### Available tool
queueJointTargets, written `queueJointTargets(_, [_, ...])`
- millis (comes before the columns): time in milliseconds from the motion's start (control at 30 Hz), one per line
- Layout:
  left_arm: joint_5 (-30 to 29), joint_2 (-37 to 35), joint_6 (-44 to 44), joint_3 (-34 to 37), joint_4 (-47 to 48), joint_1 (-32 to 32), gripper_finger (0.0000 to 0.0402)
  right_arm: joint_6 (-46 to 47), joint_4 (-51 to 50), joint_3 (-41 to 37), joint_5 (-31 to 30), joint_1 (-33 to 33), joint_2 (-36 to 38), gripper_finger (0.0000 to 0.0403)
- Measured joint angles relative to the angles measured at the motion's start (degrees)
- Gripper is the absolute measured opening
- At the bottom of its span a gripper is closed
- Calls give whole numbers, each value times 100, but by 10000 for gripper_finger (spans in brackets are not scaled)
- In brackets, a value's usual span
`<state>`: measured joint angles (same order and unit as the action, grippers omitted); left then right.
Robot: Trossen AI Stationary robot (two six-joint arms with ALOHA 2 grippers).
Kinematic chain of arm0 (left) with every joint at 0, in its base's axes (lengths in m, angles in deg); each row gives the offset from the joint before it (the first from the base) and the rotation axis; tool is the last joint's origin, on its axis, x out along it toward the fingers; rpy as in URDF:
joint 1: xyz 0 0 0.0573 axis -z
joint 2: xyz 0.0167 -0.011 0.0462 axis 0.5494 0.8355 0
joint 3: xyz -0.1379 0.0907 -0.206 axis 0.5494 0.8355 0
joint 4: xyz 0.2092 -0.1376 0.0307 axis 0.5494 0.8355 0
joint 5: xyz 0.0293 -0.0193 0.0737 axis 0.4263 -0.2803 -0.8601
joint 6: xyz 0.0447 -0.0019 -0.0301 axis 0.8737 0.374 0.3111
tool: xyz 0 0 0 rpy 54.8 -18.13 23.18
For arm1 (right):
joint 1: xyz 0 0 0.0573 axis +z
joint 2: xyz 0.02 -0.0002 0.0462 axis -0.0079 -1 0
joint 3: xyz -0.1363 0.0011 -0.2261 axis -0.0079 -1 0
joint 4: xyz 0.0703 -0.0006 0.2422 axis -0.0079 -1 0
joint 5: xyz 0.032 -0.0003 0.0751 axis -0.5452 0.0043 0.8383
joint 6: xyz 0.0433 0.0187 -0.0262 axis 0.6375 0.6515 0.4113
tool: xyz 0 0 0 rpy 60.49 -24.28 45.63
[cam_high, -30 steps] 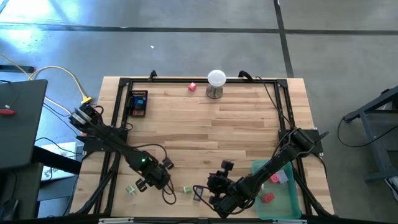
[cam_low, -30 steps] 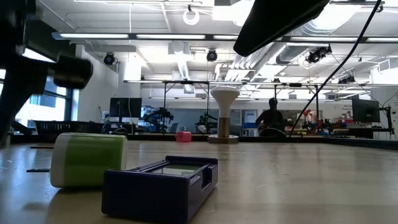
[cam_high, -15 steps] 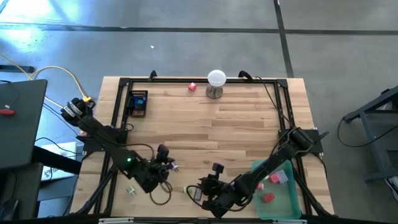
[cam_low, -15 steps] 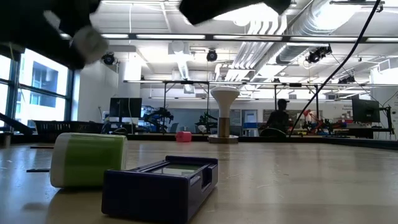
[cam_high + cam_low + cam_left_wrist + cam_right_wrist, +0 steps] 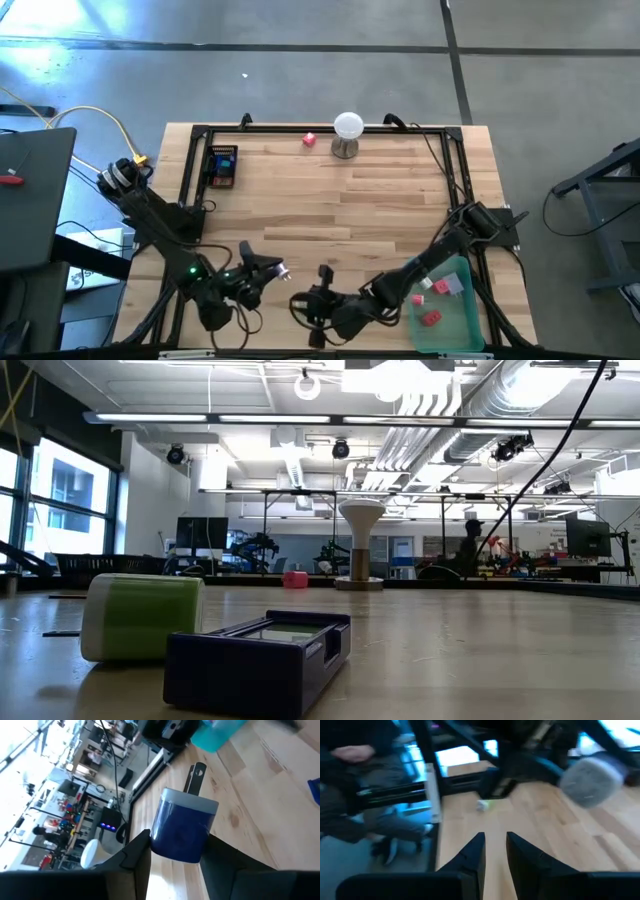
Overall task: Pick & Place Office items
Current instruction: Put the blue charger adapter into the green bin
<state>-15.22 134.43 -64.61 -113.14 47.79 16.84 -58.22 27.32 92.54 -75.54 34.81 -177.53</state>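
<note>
My left gripper (image 5: 278,268) (image 5: 177,840) sits near the table's near-left corner, shut on a blue block with a pale grey cap (image 5: 182,827). My right gripper (image 5: 300,303) (image 5: 495,842) is held well up along the near edge, its fingers narrowly open and holding nothing. Just past its fingers, a small green-and-white piece (image 5: 482,805) lies on the wood. In the low view a green block (image 5: 140,615) and a dark purple open-topped piece (image 5: 260,655) rest on the table. A pink piece (image 5: 309,139) lies at the far edge. My left gripper pinches the blue block by its two opposite sides (image 5: 160,837), one finger (image 5: 137,852) on each. The fingers come about level from the table's left, rolled onto their side. The grey-capped end (image 5: 192,800) sticks out beyond the fingertips, and the block appears clear of the table.
A teal tray (image 5: 455,318) at the near-right corner holds red and pink pieces. The white ball on its metal stand (image 5: 347,130) is at the far edge, and a dark box (image 5: 222,165) at the far left. A black prong sticks out of the held blue block's grey end.
My left gripper has risen from the near edge and swung level, pointing toward the table's right, while its arm has drawn back toward the left. My right gripper has slid along the near edge toward the table's left. Both arms' dark shapes have left the low view.
</note>
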Motion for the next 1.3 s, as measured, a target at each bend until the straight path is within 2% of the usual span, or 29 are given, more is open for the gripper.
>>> queueJointTargets(200, [-311,0,-19,0,-130,141,129,149,259,-4,126,3,201,64])
queueJointTargets(433, [-135,-16,274,0,-743,183,129,829,899,-2,344,0,641,64])
queueJointTargets(533, [-165,-37,380,0,-811,239,129,710,890,4,391,4,770,64])
queueJointTargets(667, [-166,-39,388,0,-805,278,129,402,1017,2,780,21,826,64])
queueJointTargets(867, [-165,-42,365,0,-804,273,129,303,1084,2,621,26,826,73])
queueJointTargets(1033, [-145,-44,321,0,-803,276,129,245,1007,2,604,13,826,127])
queueJointTargets(1133, [-145,-44,319,0,-803,275,129,-2,956,2,776,13,826,180])
queueJointTargets(1300, [-143,-44,306,0,-801,276,129,158,883,2,1001,15,826,275])
